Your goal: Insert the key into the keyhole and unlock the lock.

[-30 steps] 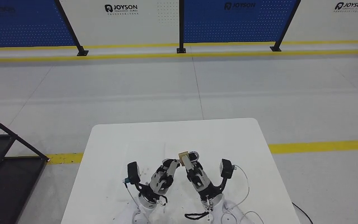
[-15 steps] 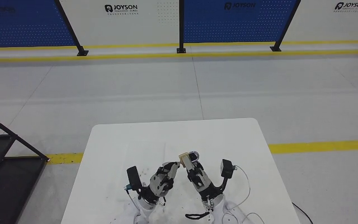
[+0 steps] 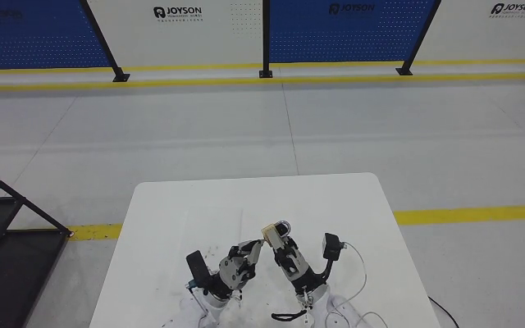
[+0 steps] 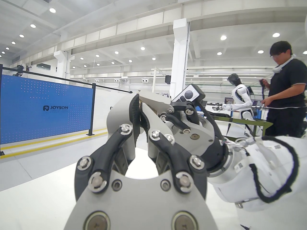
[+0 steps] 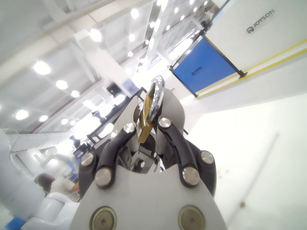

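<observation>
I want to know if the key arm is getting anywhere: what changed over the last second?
The left gripper and its wrist drew back a little toward the near edge of the white table, its tip still close beside the brass padlock. Nothing was grasped or released. The right gripper keeps the padlock clamped in the same spot.

You have the lock point(image 5: 144, 123), a small brass padlock with a chrome shackle point(image 5: 157, 91), clamped by its flat sides between the jaws of the right gripper point(image 5: 150, 111). It is held up off the table point(image 3: 328, 205), its narrow edge facing the wrist and its shackle pointing away from it.
</observation>
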{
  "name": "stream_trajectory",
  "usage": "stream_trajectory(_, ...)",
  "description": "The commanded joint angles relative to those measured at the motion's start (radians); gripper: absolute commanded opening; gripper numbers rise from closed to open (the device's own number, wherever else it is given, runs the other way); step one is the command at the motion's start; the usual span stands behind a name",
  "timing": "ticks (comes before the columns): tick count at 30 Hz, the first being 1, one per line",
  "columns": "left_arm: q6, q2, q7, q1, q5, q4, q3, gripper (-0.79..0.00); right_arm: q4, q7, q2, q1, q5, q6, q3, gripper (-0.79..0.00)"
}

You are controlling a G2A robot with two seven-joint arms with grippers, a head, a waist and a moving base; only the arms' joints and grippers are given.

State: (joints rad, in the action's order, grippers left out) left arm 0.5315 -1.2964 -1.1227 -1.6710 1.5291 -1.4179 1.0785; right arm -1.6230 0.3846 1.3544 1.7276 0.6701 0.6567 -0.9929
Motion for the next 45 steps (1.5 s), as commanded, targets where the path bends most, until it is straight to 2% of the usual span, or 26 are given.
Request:
stream_trajectory(1, -0.028, 0.001, -0.009, 0.003, 0.021, 0.002, -0.003, -0.785, 0.000, -0.001, -0.001, 0.002, 0.001, -0.002, 0.000, -0.785)
stream_trajectory(10, -0.126, 0.009, -0.044, 0.010, 0.089, 0.007, -0.011, -0.785, -0.005, -0.006, -0.003, 0.006, 0.005, -0.011, -0.002, -0.785)
stream_trajectory(16, -0.242, 0.015, -0.070, 0.013, 0.158, 0.010, -0.006, -0.785, -0.006, -0.008, -0.004, 0.008, 0.001, -0.015, -0.001, -0.785)
stream_trajectory(21, -0.269, 0.018, -0.081, 0.020, 0.167, 0.018, -0.012, -0.785, -0.007, -0.008, -0.004, 0.009, -0.003, -0.017, 0.000, -0.785)
stream_trajectory(28, -0.247, 0.023, -0.096, 0.021, 0.145, 0.018, -0.020, -0.785, -0.007, -0.004, -0.004, 0.008, -0.005, -0.018, 0.001, -0.785)
stream_trajectory(29, -0.241, 0.023, -0.096, 0.021, 0.136, 0.017, -0.020, -0.551, -0.007, -0.004, -0.004, 0.007, -0.005, -0.018, 0.001, -0.785)
stream_trajectory(30, -0.239, 0.024, -0.099, 0.020, 0.130, 0.015, -0.018, -0.496, -0.007, -0.004, -0.004, 0.007, -0.006, -0.020, 0.001, -0.785)
stream_trajectory(31, -0.226, 0.025, -0.101, 0.018, 0.116, 0.015, -0.019, -0.406, -0.007, -0.003, -0.004, 0.007, -0.006, -0.022, 0.001, -0.785)
stream_trajectory(32, -0.200, 0.025, -0.106, 0.015, 0.094, 0.011, -0.021, -0.006, -0.007, -0.003, -0.004, 0.006, -0.006, -0.022, 0.001, -0.785)
stream_trajectory(36, -0.125, 0.033, -0.128, 0.002, 0.015, -0.007, 0.001, 0.000, -0.014, 0.023, -0.005, 0.001, 0.018, -0.014, -0.009, -0.785)
stream_trajectory(40, -0.025, 0.044, -0.138, -0.018, -0.077, -0.024, 0.038, 0.000, -0.010, 0.087, -0.009, -0.006, 0.166, 0.022, -0.015, -0.785)
stream_trajectory(42, 0.049, 0.050, -0.116, -0.031, -0.141, -0.038, 0.054, 0.000, -0.002, 0.138, -0.009, -0.005, 0.237, 0.023, -0.013, -0.785)
stream_trajectory(45, 0.115, 0.061, -0.051, -0.053, -0.234, -0.075, 0.085, 0.000, 0.020, 0.193, -0.009, -0.018, 0.361, 0.023, 0.002, -0.785)
